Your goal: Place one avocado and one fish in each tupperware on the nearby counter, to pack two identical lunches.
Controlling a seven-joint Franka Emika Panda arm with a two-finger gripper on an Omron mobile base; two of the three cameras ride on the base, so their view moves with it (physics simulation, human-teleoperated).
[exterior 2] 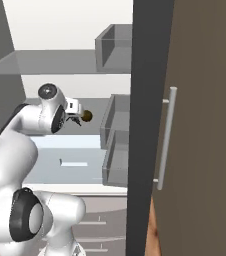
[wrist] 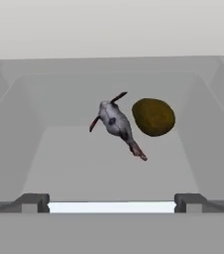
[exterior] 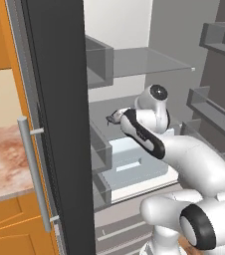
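The arm reaches into the open fridge, with the gripper [exterior 2: 76, 116] positioned over a grey fridge shelf [wrist: 109, 158]. In the hand view, the two dark finger tips [wrist: 32, 202] stand far apart at the lower left and lower right, with nothing between them; the gripper is wide open and holds nothing. On the shelf ahead of the gripper lies the light grey fish [wrist: 116, 124], set diagonally, with reddish fins and tail. Just beside it, apart from it by a narrow gap, rests the dark brown-olive avocado [wrist: 153, 116]. In the right base view, the avocado shows as a small brown round shape just beyond the gripper. In the left base view, the counter [exterior: 2, 159] of mottled reddish-brown stone lies to the left, past the open fridge door [exterior: 59, 124] and its grey bar handle [exterior: 35, 174].
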